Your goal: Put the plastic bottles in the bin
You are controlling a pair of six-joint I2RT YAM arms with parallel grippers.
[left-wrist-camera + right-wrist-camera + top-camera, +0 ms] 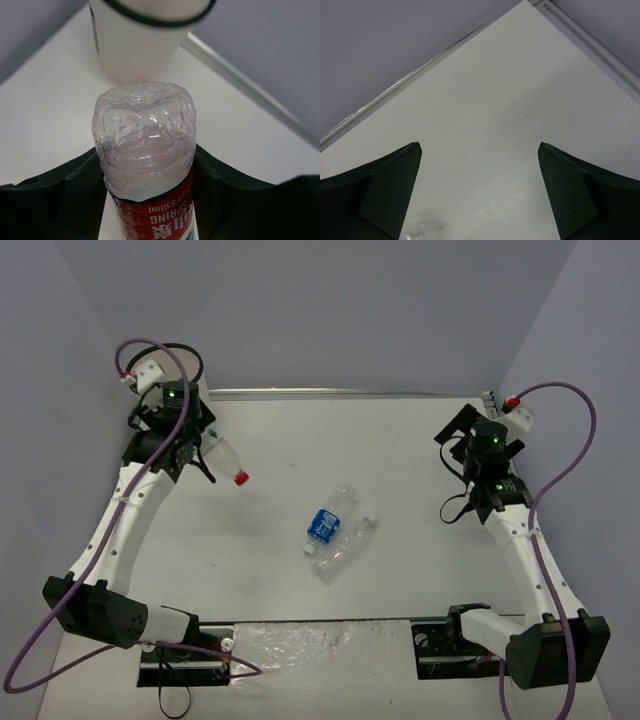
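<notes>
My left gripper (197, 454) is shut on the red-labelled bottle (224, 459), held tilted with its red cap (241, 478) pointing down to the right. In the left wrist view the bottle's clear base (144, 135) sits between the black fingers (60, 195), facing the white bin (140, 45) with its black rim, just ahead. The bin (186, 368) is partly hidden behind the left arm. A blue-labelled clear bottle (326, 522) and a plain clear bottle (346, 544) lie mid-table. My right gripper (480, 146) is open and empty over bare table at the right (458, 445). The orange and black-labelled bottles are out of view.
A metal rail (350, 394) runs along the table's far edge below the grey back wall. Grey side walls close in left and right. Purple cables (570, 460) loop from both wrists. Crumpled clear plastic (300, 645) lies at the near edge between the arm bases.
</notes>
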